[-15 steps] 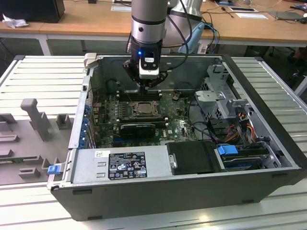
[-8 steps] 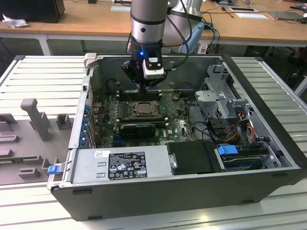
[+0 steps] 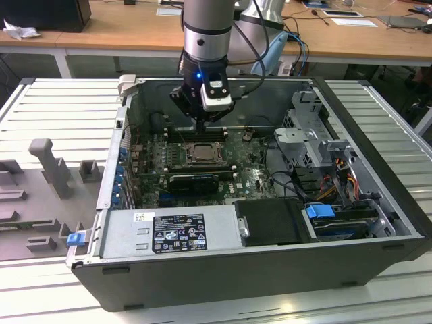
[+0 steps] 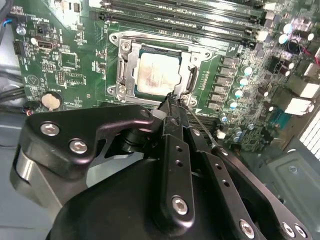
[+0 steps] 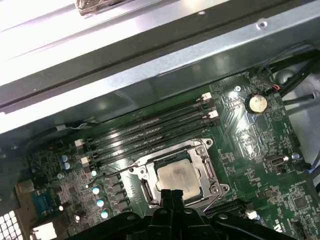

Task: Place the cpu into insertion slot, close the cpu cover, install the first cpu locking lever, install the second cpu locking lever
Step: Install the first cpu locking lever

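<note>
The gripper (image 3: 202, 127) is held with its fingers brought together above the motherboard, inside the open computer case (image 3: 378, 202). In the second wrist view the gripper (image 4: 172, 100) tips are seen at the edge of the insertion slot (image 3: 181, 156), beside a thin wire locking lever (image 4: 200, 125). The lever is not clamped.

The cpu (image 4: 157, 75) is seen as a small flat square with a pale silver-beige face. It is seated in the slot and framed by the grey metal cpu cover (image 4: 131, 60), which lies flat over it so that the chip shows through the window. In the first wrist view the cpu (image 5: 175, 175) lies just beyond the closed tips of the gripper (image 5: 172, 192).

In the exterior view the cpu (image 3: 201, 152) is found at 6 o'clock of the gripper, close beneath it. The long black memory slots (image 3: 196, 133) run at 12 o'clock of the socket and are partly hidden by the gripper. A black expansion card (image 3: 194, 181) lies at 6 o'clock of the socket, and a power supply (image 3: 169, 233) further out along the same line. A metal drive cage (image 3: 307, 135) stands at 3 o'clock. A coin battery (image 5: 257, 103) is seen on the board, well apart from the socket.
</note>
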Action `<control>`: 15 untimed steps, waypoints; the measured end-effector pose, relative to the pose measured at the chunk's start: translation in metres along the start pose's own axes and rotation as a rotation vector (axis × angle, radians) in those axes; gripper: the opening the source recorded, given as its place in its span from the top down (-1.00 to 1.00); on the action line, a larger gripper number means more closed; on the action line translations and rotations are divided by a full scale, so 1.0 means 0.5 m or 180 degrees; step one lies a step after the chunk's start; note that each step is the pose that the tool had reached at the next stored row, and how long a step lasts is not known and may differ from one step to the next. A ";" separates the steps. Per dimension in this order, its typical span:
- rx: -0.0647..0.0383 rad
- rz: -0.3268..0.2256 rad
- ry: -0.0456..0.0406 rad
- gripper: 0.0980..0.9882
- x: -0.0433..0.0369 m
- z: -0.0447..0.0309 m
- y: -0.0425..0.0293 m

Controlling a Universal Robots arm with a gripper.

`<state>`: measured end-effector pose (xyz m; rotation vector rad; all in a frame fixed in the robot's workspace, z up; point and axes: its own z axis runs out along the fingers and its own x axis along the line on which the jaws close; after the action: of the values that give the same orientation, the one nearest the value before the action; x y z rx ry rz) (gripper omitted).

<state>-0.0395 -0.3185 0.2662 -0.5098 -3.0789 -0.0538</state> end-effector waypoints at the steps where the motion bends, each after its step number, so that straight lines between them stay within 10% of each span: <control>1: 0.0002 -0.0083 0.0002 0.98 0.000 0.000 0.000; 11: 0.0016 -0.0640 0.0019 0.98 0.000 0.000 0.000; 15: 0.0008 -0.0702 -0.0012 0.98 0.014 0.001 -0.005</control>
<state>-0.0470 -0.3184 0.2659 -0.1682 -3.1237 -0.0524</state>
